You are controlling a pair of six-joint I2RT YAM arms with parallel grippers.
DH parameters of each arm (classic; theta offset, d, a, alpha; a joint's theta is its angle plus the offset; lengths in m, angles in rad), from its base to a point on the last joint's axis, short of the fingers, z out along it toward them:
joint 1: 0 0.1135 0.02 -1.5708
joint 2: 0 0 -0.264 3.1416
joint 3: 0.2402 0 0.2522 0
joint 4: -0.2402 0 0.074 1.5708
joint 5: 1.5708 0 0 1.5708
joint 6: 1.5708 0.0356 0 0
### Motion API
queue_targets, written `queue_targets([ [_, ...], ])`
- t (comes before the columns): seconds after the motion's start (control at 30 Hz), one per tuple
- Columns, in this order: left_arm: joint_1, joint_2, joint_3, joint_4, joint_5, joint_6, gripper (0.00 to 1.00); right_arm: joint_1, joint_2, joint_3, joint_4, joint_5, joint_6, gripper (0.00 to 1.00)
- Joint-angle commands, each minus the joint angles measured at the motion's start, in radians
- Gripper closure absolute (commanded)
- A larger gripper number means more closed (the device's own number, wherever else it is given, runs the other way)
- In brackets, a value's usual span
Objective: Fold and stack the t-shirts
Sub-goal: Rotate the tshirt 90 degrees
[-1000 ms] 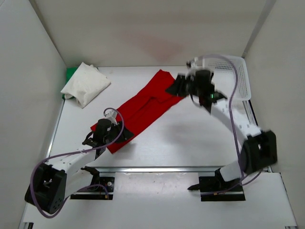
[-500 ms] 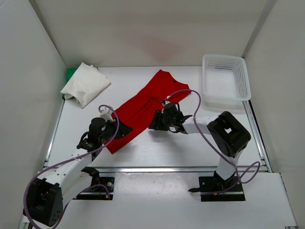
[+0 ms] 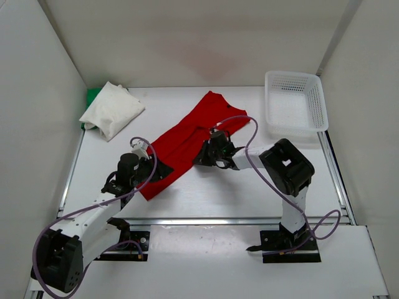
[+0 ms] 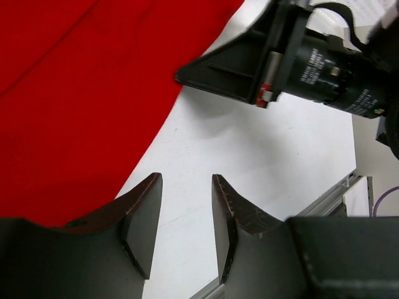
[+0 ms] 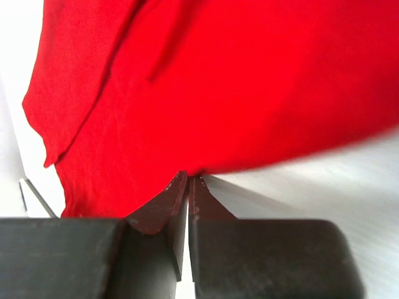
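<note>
The red t-shirt (image 3: 187, 137) lies stretched diagonally across the middle of the table. My right gripper (image 3: 201, 157) is low at its right edge. In the right wrist view the jaws (image 5: 188, 176) are shut with the red hem (image 5: 249, 81) pinched at their tips. My left gripper (image 3: 161, 169) sits at the shirt's near-left end. Its jaws (image 4: 186, 177) are open over bare table, with red cloth (image 4: 75, 93) just beside the left finger. A folded white t-shirt (image 3: 112, 111) rests on the green t-shirt (image 3: 92, 95) in the back left corner.
A white mesh basket (image 3: 321, 103) stands at the back right. White walls close in the table on three sides. A metal rail (image 3: 206, 220) runs along the near edge, in front of the arm bases.
My right arm swung from the back near the basket down to the red shirt's right edge and its jaws closed there. The left arm barely shifted.
</note>
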Motion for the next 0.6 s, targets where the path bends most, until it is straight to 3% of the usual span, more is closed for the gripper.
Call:
queue_targets([
  [0.0, -0.010, 0.013, 0.015, 0.000, -0.001, 0.020, 0.52, -0.085, -0.102, -0.132, -0.031, -0.004, -0.033, 1.00],
  [0.2, -0.128, 0.114, 0.057, 0.007, -0.046, 0.027, 0.52, -0.363, -0.400, -0.428, -0.066, -0.119, -0.154, 1.00],
  [0.3, -0.217, 0.184, 0.109, -0.032, -0.072, 0.048, 0.51, -0.475, -0.468, -0.435, -0.152, -0.218, -0.225, 0.73],
  [0.33, -0.229, 0.201, 0.117, -0.048, -0.087, 0.057, 0.52, -0.477, -0.488, -0.444, -0.197, -0.228, -0.231, 0.62],
  [0.4, -0.244, 0.194, 0.129, -0.123, -0.115, 0.089, 0.51, -0.475, -0.602, -0.490, -0.218, -0.200, -0.239, 0.54],
  [0.47, -0.241, 0.169, 0.115, -0.180, -0.156, 0.111, 0.49, -0.463, -0.702, -0.556, -0.238, -0.185, -0.221, 0.51],
  [0.57, -0.249, 0.160, 0.075, -0.226, -0.173, 0.137, 0.47, -0.439, -0.847, -0.640, -0.346, -0.166, -0.219, 0.56],
])
